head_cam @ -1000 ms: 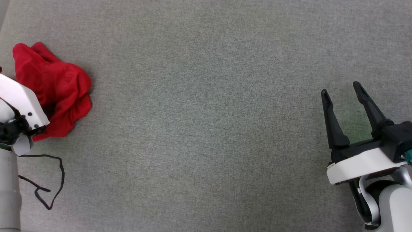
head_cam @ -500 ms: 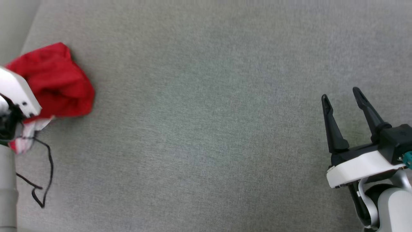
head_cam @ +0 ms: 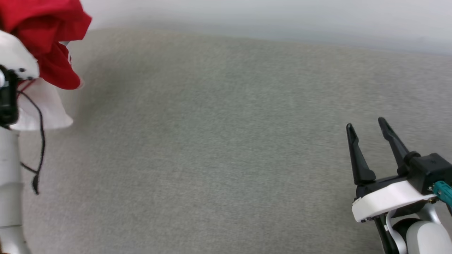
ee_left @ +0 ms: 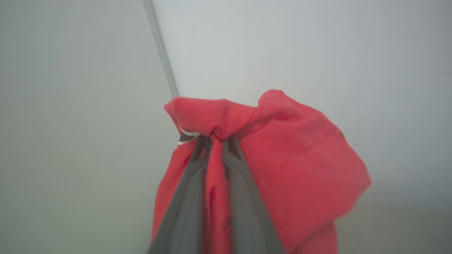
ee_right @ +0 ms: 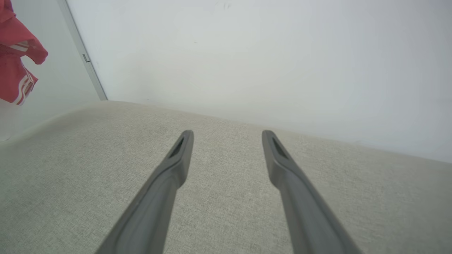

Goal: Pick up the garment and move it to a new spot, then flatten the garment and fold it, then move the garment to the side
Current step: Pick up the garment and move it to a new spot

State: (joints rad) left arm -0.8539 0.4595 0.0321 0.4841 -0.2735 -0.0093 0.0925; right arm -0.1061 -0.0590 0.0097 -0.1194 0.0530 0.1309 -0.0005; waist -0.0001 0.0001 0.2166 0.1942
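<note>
The garment (head_cam: 46,31), a red shirt with a white sleeve, hangs bunched in the air at the head view's top left, above the grey fabric surface (head_cam: 219,141). In the left wrist view my left gripper (ee_left: 215,141) is shut on a pinch of the red garment (ee_left: 296,169), which drapes over and around both fingers. The right wrist view catches the garment (ee_right: 16,53) at its far left with striped trim showing. My right gripper (head_cam: 367,128) stands open at the lower right above the surface, fingers (ee_right: 180,155) spread with nothing between them.
A pale wall (head_cam: 268,17) rises behind the grey surface, with a grey vertical strip (ee_right: 83,56) at the corner. A black cable (head_cam: 39,141) dangles from my left arm (head_cam: 9,183) at the left edge.
My left gripper has shut on the garment and lifted it off the surface; a white sleeve now hangs below it. The head camera has tilted up, bringing the wall into view.
</note>
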